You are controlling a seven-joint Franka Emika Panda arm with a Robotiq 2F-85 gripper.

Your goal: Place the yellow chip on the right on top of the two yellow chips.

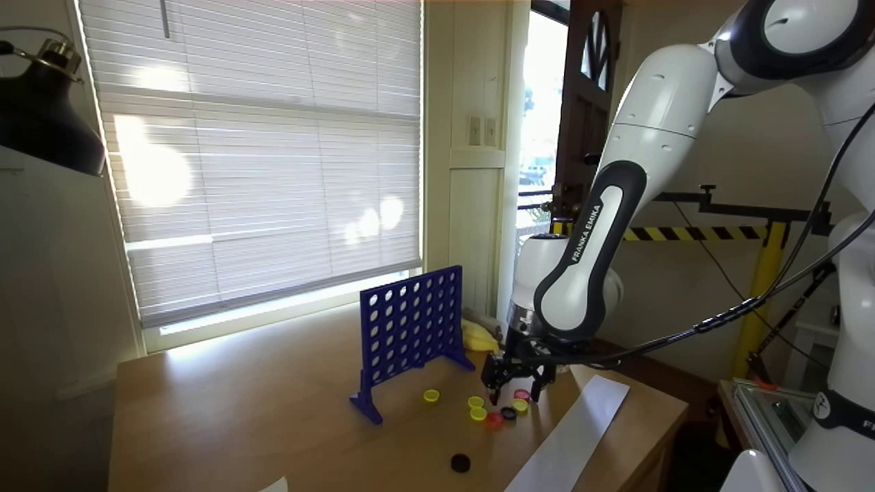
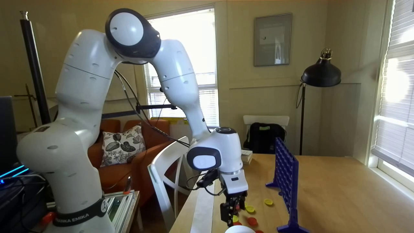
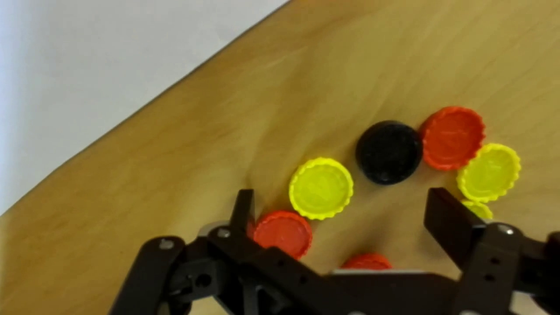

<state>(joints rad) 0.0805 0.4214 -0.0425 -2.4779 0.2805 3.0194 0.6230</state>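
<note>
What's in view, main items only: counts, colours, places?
Yellow chips: four visible, yellow, on table
Red chips: at least three, red, on table
Black discs: two, black, on table
Grid board: one, blue, standing on table
Strip: one, white, flat on table
Table: one, tan, under chips
Blinds: one set, white, beside table
Lamp: one, black, beside table
Chairs: two, white, beside table
Backpack: one, black, against a chair
Framed picture: one, grey, on wall
Arm: one, white and black, over table
Fingers: two, black, apart, above chips

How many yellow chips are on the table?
4: one yellow chip nearest the blue board, a second beside a third, a fourth near a black disc. The gripper may hide others.
</note>
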